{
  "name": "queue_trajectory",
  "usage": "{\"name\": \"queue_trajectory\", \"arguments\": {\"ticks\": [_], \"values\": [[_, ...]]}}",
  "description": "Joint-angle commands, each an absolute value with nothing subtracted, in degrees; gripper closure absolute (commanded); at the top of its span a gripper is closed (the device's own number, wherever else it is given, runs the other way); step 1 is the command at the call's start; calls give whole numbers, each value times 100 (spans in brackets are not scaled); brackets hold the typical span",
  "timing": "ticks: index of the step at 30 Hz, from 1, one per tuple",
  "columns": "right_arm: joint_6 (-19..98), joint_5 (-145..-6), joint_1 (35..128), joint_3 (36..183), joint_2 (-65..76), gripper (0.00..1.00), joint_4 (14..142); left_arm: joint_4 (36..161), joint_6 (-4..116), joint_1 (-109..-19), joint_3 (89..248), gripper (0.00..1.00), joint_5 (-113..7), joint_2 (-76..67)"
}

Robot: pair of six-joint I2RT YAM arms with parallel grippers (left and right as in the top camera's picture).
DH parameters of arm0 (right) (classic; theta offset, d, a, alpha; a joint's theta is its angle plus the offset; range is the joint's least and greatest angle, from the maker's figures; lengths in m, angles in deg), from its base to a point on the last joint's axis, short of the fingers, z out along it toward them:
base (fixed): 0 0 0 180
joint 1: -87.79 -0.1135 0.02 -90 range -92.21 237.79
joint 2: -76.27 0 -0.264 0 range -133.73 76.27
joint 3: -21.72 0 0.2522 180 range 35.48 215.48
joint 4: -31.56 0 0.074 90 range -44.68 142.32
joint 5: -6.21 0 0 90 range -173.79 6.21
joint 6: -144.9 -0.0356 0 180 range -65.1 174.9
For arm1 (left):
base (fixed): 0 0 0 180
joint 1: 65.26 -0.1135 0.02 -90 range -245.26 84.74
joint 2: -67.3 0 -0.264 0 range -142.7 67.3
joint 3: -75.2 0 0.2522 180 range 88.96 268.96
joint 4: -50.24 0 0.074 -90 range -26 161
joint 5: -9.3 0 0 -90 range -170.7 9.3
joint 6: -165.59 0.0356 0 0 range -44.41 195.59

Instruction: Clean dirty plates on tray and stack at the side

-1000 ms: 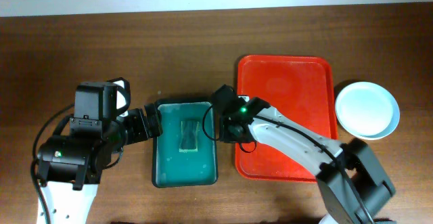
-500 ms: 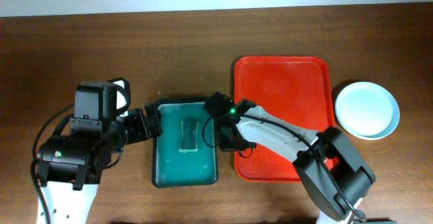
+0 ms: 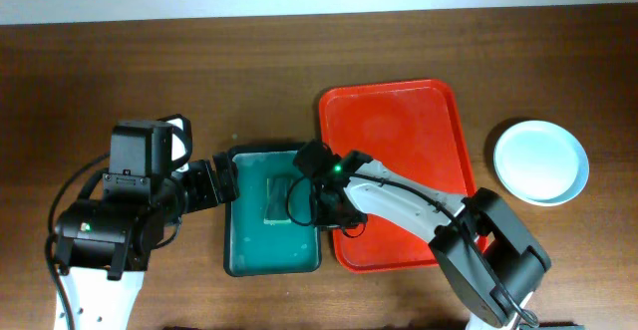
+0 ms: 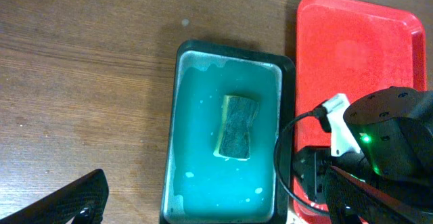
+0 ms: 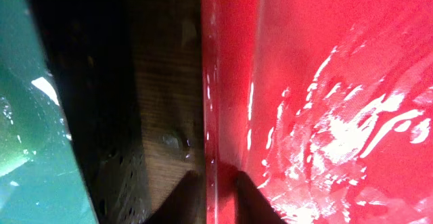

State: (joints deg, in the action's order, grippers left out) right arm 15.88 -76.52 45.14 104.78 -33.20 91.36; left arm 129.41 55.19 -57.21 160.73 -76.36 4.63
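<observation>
The red tray (image 3: 399, 151) lies bare at centre right, slightly turned, and also shows in the left wrist view (image 4: 358, 55). My right gripper (image 3: 334, 210) is shut on its left rim near the front corner. In the right wrist view the two fingers (image 5: 213, 190) straddle the rim, one on the wood side, one inside the tray (image 5: 325, 61). The pale plates (image 3: 540, 161) sit on the table to the right of the tray; from above they look like one round dish. My left gripper (image 3: 221, 182) is open and empty at the left edge of the teal tray.
A dark teal-green tray (image 3: 249, 250) holding teal water and a sponge (image 3: 278, 198) stands just left of the red tray, with a narrow strip of wood between them (image 5: 169, 102). The left wrist view shows the sponge (image 4: 237, 126) and the right arm's cable near the teal tray's right rim.
The red tray has slid left toward the teal tray and turned a little, drawn by my right gripper, which moved left with it. The left arm and plates have not moved.
</observation>
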Motion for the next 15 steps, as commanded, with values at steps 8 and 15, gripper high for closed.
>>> {"name": "queue_trajectory", "arguments": {"ticks": [8, 15], "values": [[3181, -10314, 4481, 11006, 1281, 32, 10142, 12943, 5549, -5745, 16142, 1, -7614, 491], [3457, -10205, 4475, 11006, 3222, 2, 10627, 12943, 5549, -5745, 16142, 1, -7614, 491]]}}
